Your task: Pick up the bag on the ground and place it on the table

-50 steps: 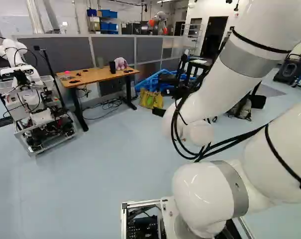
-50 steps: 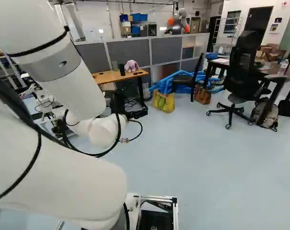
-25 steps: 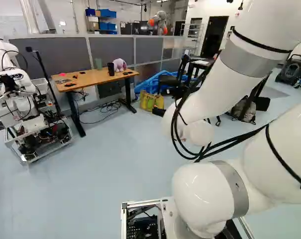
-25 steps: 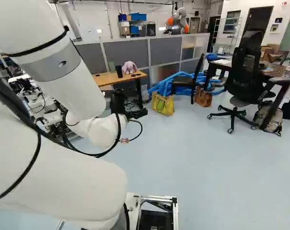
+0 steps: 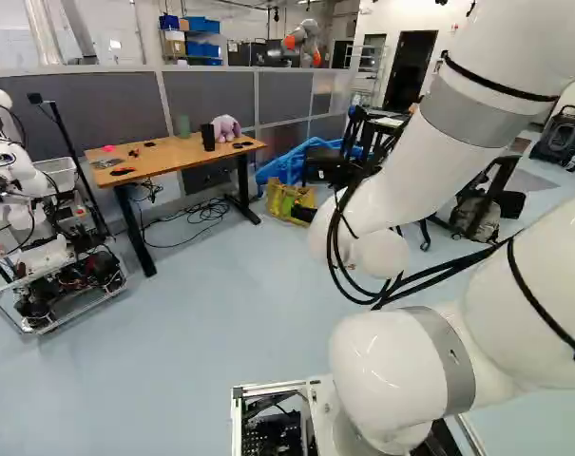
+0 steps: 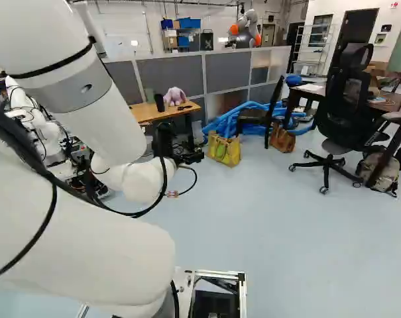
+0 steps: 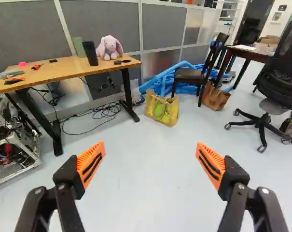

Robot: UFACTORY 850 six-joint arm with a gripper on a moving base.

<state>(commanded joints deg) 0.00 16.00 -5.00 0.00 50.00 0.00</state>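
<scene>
In the right base view my gripper (image 6: 195, 158) shows its dark tip beyond the white wrist, well short of the bag. The wrist view has the gripper (image 7: 150, 162) open wide, its orange pads far apart with only floor between them. A yellow bag (image 7: 161, 109) stands upright on the floor some way ahead of the fingers, beside the leg of the wooden table (image 7: 63, 69). That same bag (image 5: 289, 201) appears left of the arm in the left base view. On the tabletop are a plush rabbit (image 7: 109, 47), a black cup (image 7: 90, 53) and small items.
Another robot (image 5: 54, 256) stands at the left of the left base view. Behind the yellow bag are blue tubes (image 6: 243, 116), a dark chair (image 7: 200, 72) and a brown bag (image 7: 215, 96). An office chair (image 6: 343, 126) and a backpack (image 6: 380, 173) stand to the right. Cables (image 7: 104, 112) lie under the table.
The base has moved forward: table, yellow bag and the other robot appear nearer and shifted in the base views. The arm has kept its pose against its lowest joint.
</scene>
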